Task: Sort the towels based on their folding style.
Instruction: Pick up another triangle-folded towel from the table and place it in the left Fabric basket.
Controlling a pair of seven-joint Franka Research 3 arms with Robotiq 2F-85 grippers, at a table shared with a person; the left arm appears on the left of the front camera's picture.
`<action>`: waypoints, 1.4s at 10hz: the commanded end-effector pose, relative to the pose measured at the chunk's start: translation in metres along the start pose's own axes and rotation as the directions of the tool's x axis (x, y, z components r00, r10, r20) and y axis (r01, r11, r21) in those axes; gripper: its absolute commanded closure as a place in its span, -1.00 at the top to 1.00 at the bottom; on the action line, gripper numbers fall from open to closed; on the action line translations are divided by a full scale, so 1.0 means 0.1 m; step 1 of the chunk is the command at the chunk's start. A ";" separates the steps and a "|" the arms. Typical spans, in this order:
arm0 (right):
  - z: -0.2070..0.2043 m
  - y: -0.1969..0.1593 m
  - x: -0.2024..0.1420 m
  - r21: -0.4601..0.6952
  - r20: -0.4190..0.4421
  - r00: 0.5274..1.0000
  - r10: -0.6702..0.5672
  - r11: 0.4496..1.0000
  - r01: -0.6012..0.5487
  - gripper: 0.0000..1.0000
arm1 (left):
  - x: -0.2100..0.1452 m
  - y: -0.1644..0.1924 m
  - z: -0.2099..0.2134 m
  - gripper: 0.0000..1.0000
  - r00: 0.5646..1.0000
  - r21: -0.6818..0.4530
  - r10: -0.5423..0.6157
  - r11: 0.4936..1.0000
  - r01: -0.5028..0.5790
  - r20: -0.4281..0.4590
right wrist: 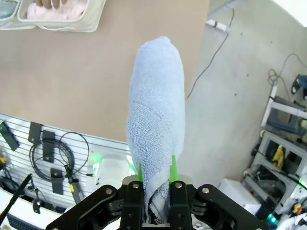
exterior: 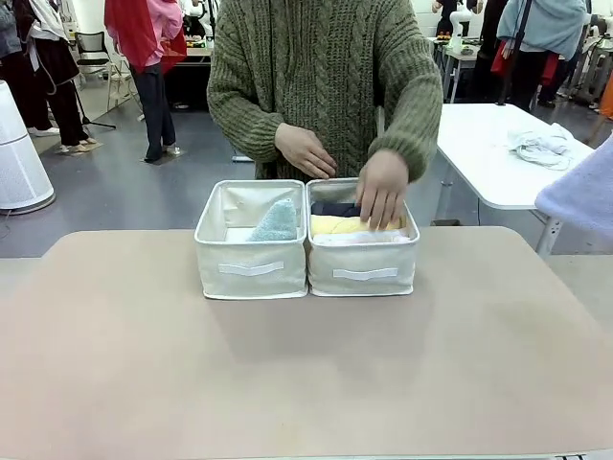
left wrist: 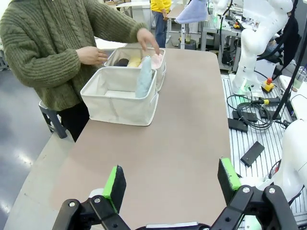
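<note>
Two cream fabric bins stand side by side mid-table. The left bin (exterior: pixel 251 268) holds a pale green cone towel (exterior: pixel 276 222), also seen standing up in the left wrist view (left wrist: pixel 144 76). The right bin (exterior: pixel 364 273) holds rolls: dark grey (exterior: pixel 335 208), yellow (exterior: pixel 335 225) and a pale pinkish one (exterior: pixel 359 238). A person's hand (exterior: pixel 383 187) rests on these rolls. My right gripper (right wrist: pixel 156 179) is shut on the tip of a lavender-blue cone towel (right wrist: pixel 156 129), held in the air off the table's right side (exterior: pixel 579 196). My left gripper (left wrist: pixel 171 179) is open above the near table, holding nothing.
The person in a green knit sweater (exterior: pixel 316 67) stands at the far edge, the other hand (exterior: pixel 305 150) above the bins. Bare tan tabletop (exterior: pixel 306 374) lies in front of the bins. A white table (exterior: pixel 498 144) with a cloth bundle stands behind right. Cables and a rack lie below the right gripper.
</note>
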State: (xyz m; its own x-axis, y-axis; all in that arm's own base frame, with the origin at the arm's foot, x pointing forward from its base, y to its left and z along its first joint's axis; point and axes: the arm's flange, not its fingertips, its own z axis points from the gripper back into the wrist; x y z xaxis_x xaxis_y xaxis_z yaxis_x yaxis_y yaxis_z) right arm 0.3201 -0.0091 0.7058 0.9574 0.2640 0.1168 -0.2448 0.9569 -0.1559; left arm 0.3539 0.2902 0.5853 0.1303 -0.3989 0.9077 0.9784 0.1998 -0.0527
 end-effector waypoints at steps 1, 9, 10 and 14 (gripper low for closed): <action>-0.02 -0.02 -0.02 -0.008 0.005 1.000 -0.013 1.000 0.013 -0.64 | 0.01 -0.02 0.01 1.00 1.000 0.012 -0.003 1.000 0.003 -0.015; 0.26 0.83 0.71 -0.109 0.060 0.955 0.292 0.952 -0.284 -0.64 | 0.01 -0.02 0.01 1.00 1.000 0.012 -0.003 1.000 0.003 -0.015; 0.39 1.09 1.01 -0.166 0.062 0.945 0.321 0.937 -0.308 -0.64 | 0.01 -0.02 0.01 1.00 1.000 0.012 -0.003 1.000 0.003 -0.015; 0.70 1.90 1.76 -0.150 0.075 0.864 0.498 0.862 -0.484 -0.64 | 0.01 -0.02 0.01 1.00 1.000 0.012 -0.003 1.000 0.003 -0.015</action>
State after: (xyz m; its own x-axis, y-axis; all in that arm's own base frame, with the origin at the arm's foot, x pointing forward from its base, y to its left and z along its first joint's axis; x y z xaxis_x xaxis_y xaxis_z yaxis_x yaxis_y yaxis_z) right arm 0.4204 0.2188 0.7471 0.7092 0.6943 0.1223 -0.6261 0.7000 -0.3434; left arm 0.3539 0.2899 0.5863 0.1285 -0.4018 0.9067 0.9783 0.2011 -0.0496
